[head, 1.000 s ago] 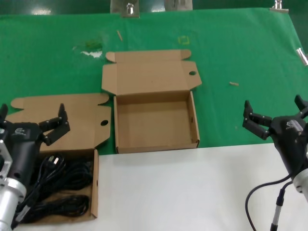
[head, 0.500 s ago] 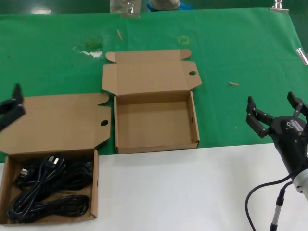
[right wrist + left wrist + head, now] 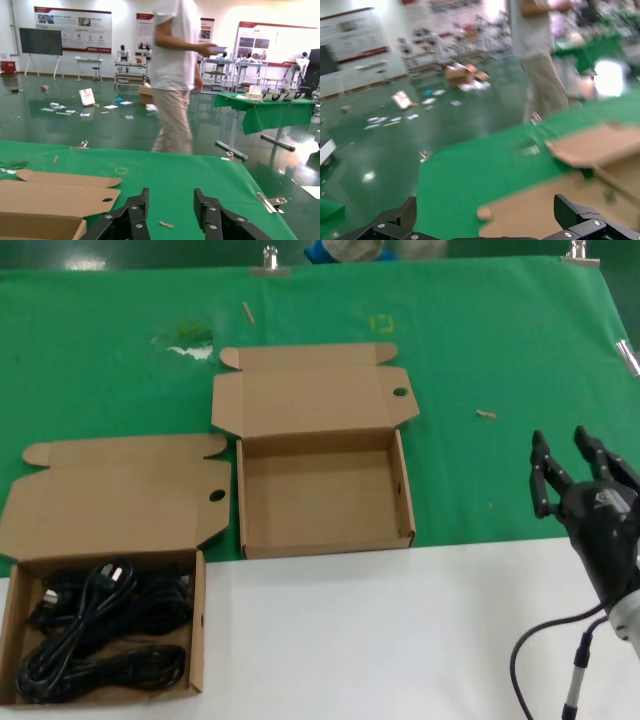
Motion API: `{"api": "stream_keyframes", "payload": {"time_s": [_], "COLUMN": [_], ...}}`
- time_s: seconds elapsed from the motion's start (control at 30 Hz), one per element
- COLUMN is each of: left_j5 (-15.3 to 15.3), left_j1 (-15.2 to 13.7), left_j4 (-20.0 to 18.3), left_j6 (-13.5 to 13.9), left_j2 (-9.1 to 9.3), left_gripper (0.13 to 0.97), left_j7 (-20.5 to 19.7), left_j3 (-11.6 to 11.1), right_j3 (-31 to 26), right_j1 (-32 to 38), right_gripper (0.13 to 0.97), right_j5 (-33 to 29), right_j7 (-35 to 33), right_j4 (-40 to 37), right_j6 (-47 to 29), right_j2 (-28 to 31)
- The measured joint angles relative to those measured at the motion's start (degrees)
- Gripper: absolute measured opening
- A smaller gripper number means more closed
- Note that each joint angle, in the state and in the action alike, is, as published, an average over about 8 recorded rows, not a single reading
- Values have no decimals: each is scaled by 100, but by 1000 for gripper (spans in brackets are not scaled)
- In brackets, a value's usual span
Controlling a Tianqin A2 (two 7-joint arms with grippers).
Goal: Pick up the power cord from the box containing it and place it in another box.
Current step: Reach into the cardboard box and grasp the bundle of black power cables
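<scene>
Power cord point(image 3: 100, 630): limp, light rubber coil in the near-left box point(image 3: 198, 625); best taken mid-bundle. Left gripper point(image 3: 485, 225) fingers spread; right gripper point(image 3: 572, 470) fingers narrowly parted.

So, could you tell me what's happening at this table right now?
Nothing is being held. The power cord lies coiled in the box containing it at the robot's left. Another box sits open and empty mid-table. The right gripper hovers open over the green cloth on the right. The left gripper is open, out of the head view.
</scene>
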Motion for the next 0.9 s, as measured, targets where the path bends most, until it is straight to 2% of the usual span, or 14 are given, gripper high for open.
{"api": "stream_keyframes", "payload": {"time_s": [0.07, 0.13, 0.2, 0.3, 0.43, 0.67, 0.77, 0.9], "left_j5": [103, 207, 315, 486, 733, 1142, 1241, 1290], "left_j1": [173, 278, 321, 275, 51, -446, -531, -482], "left_j4": [102, 201, 300, 477, 796, 1329, 1414, 1437], "left_j6": [404, 722, 957, 1158, 1254, 1172, 1124, 1084], "left_j2": [135, 271, 395, 535, 613, 581, 558, 528], "left_gripper": [966, 966, 966, 966, 966, 966, 966, 966], "left_j7": [323, 606, 841, 1085, 1223, 1105, 1023, 950], "left_j3": [-234, -345, -348, -171, 256, 1058, 1237, 1274], "right_j3": [0, 0, 0, 0, 0, 0, 0, 0], "right_j1": [0, 0, 0, 0, 0, 0, 0, 0], "right_gripper": [370, 345, 312, 262, 212, 179, 154, 144], "right_j5": [0, 0, 0, 0, 0, 0, 0, 0], "right_j7": [0, 0, 0, 0, 0, 0, 0, 0], "right_j4": [0, 0, 0, 0, 0, 0, 0, 0], "right_j6": [0, 0, 0, 0, 0, 0, 0, 0], "right_j2": [0, 0, 0, 0, 0, 0, 0, 0]}}
